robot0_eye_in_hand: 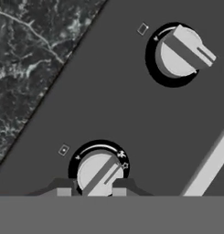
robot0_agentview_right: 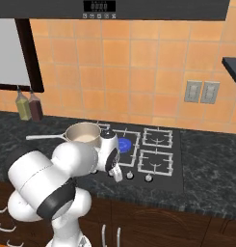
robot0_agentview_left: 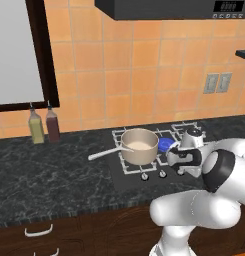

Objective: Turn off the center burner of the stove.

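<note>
The end effector (robot0_eye_in_hand: 91, 192) straddles a small silver knob (robot0_eye_in_hand: 99, 173), fingers apart, not yet clamped. Blue glowing center burner (robot0_agentview_right: 124, 144) lit; close squarely, then rotate.

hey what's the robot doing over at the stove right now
The white arm has reached down to the front edge of the stove, and its gripper sits over one of the silver knobs, a finger tip on either side of it. The center burner glows blue, so it is not yet off. A tan saucepan stands on the grate beside it, and two bottles stand by the wall.
</note>
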### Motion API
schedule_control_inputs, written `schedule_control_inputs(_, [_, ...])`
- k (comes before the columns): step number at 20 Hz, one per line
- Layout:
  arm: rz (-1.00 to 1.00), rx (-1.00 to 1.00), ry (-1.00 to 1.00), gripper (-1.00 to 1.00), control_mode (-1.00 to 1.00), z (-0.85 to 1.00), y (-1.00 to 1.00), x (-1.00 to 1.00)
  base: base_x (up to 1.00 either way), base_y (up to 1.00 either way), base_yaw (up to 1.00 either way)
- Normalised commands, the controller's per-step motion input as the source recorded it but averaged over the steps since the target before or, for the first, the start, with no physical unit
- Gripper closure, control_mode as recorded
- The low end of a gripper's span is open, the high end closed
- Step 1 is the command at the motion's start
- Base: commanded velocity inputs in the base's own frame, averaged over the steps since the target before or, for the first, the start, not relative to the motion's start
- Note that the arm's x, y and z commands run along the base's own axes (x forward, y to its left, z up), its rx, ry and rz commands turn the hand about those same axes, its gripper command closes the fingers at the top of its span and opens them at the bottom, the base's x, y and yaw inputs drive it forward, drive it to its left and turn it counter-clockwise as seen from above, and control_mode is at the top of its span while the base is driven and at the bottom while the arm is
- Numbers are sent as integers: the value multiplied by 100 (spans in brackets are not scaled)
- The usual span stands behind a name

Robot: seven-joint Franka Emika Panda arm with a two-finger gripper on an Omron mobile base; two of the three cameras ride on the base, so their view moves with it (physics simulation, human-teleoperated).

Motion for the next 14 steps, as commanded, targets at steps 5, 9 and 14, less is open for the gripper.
schedule_control_inputs(5, [-27,3,-15,100,-100,-75,62,-49,0,0,0])
schedule_control_inputs(9, [-32,8,-27,100,-100,-89,65,-60,0,0,0])
schedule_control_inputs(14, [-39,6,-24,100,-100,-74,88,-31,0,0,0])
